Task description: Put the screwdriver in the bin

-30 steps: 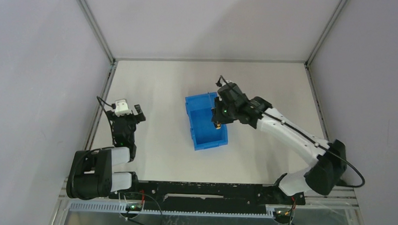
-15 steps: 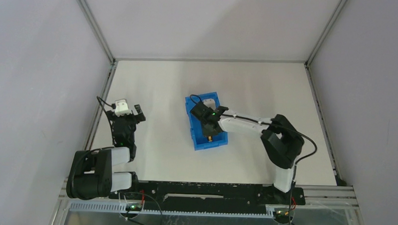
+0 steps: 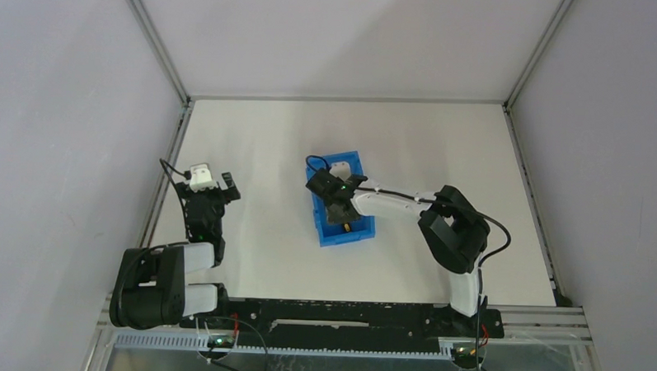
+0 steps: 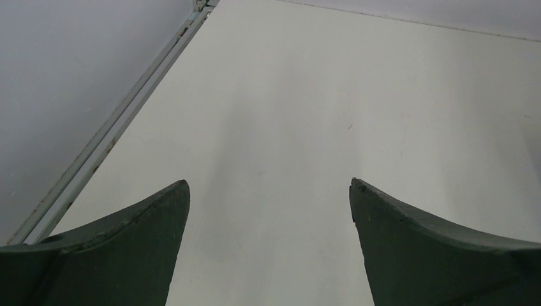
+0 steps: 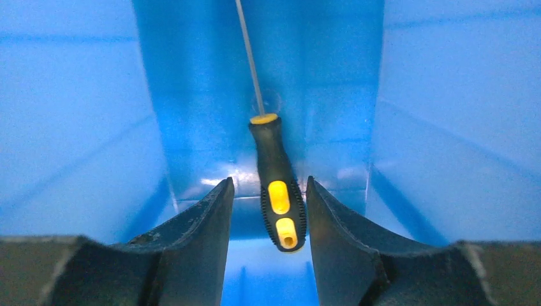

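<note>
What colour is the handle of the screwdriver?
The screwdriver has a black handle with yellow patches and a yellow collar; the right wrist view shows it best.

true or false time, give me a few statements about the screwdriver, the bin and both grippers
1. The screwdriver is inside the bin. True.
2. The left gripper holds the screwdriver. False: it is open and empty above the table.
3. The right gripper reaches into the bin, with the screwdriver's handle between its fingers. True.
4. The bin is red. False: it is bright blue.
</note>
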`<state>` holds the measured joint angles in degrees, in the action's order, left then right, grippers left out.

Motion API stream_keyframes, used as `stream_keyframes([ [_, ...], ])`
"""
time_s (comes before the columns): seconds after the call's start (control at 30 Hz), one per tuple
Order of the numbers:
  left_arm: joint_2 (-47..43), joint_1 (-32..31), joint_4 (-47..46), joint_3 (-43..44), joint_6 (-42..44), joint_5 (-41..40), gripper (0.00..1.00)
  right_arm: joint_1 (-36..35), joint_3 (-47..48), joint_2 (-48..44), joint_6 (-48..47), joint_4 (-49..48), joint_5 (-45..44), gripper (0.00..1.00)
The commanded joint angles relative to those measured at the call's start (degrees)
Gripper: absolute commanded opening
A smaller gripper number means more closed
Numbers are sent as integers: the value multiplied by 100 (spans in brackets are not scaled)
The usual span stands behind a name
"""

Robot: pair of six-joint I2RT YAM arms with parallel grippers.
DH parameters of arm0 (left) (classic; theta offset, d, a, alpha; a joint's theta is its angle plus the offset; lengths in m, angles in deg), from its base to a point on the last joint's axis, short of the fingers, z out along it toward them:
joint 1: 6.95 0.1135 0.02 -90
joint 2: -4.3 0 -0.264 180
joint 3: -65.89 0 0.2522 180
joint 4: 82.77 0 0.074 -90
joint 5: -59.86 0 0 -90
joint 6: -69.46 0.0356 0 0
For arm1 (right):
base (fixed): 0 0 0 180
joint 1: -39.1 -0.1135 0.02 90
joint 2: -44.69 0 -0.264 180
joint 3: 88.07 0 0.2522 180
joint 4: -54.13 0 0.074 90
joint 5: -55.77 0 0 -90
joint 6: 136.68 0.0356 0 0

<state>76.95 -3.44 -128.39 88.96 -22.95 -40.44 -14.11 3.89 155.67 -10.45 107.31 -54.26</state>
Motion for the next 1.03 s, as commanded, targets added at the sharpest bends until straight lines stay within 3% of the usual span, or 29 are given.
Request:
stream_keyframes([
  [0.0,-40,-26,-162,153,114,-21,100,-108,546,-488,-179,186,-362,54],
  [0.17,-40,-28,-162,159,110,-24,100,-145,816,-1385,-368,347,-938,62],
  [0.3,-44,-26,-162,152,110,-14,100,-74,515,-2297,-490,384,-1636,87],
  [0.4,-40,-25,-162,154,110,-16,100,293,28,-2866,-609,425,-1800,98],
  [0.7,-42,-26,-162,158,110,-16,100,2020,-1411,-5065,-1378,48,-1412,100],
  [1.0,-40,-31,-162,161,110,-20,100,3370,-2192,-6260,-1498,-166,-361,100],
])
